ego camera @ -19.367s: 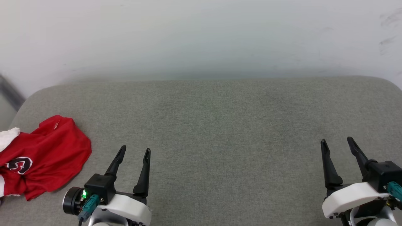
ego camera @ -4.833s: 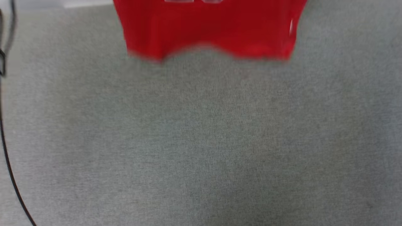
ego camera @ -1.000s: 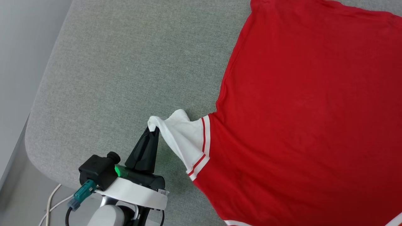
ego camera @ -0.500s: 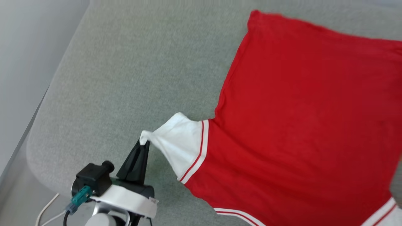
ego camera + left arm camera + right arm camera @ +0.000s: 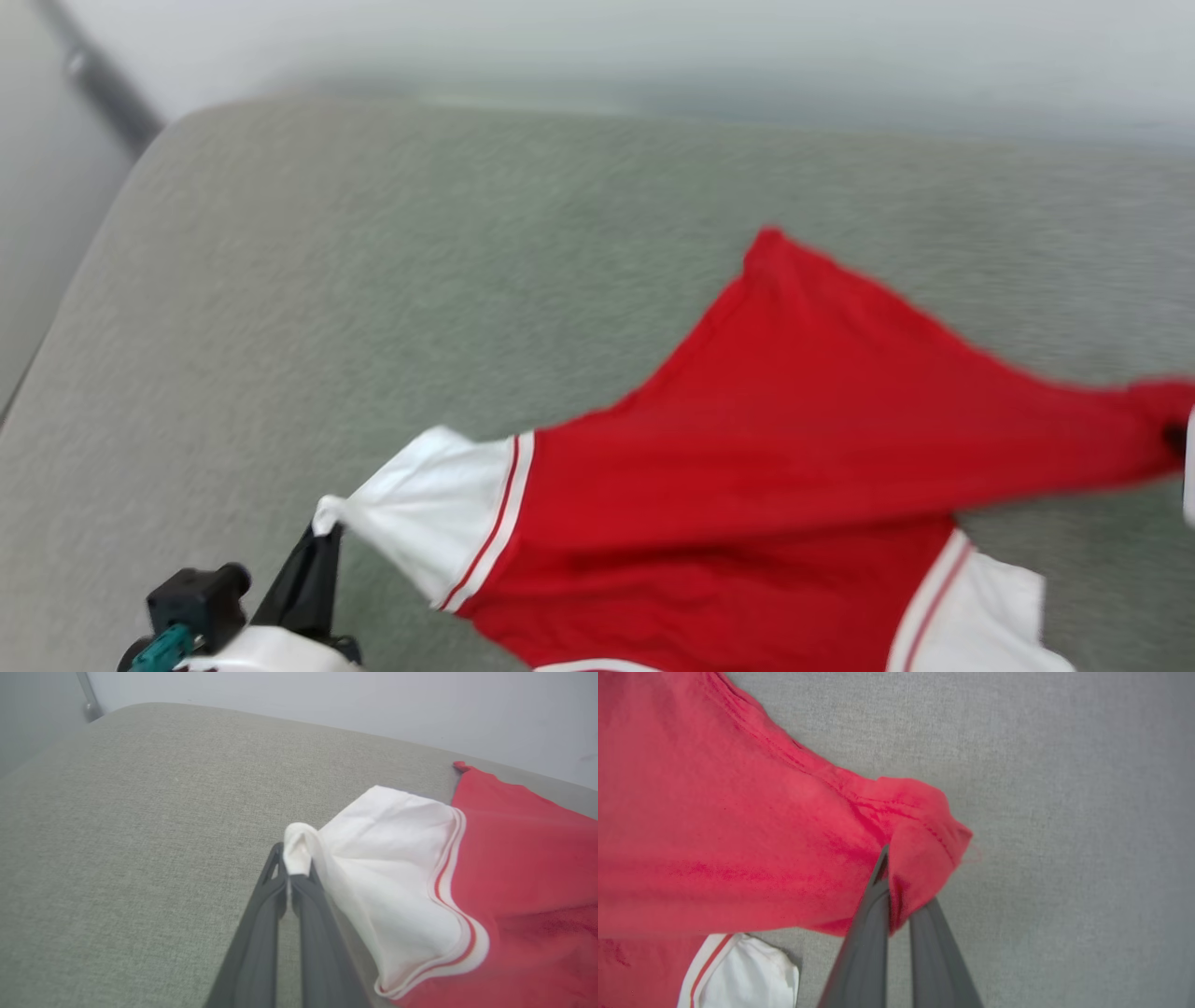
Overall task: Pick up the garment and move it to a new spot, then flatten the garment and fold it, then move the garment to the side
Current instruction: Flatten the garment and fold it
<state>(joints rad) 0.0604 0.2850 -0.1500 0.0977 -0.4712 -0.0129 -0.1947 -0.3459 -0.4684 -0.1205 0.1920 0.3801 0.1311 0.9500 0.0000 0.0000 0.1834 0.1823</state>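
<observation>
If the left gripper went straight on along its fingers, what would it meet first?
The white sleeve of the garment, which the left gripper is shut on; past it, probably the grey cushion, though depth is unclear.

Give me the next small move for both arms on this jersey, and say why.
Probably hold the left still while the right lays its corner down and opens: the left gripper is shut on the garment's white sleeve tip, the right gripper on a red hem corner, and the rest lies on the grey surface.
</observation>
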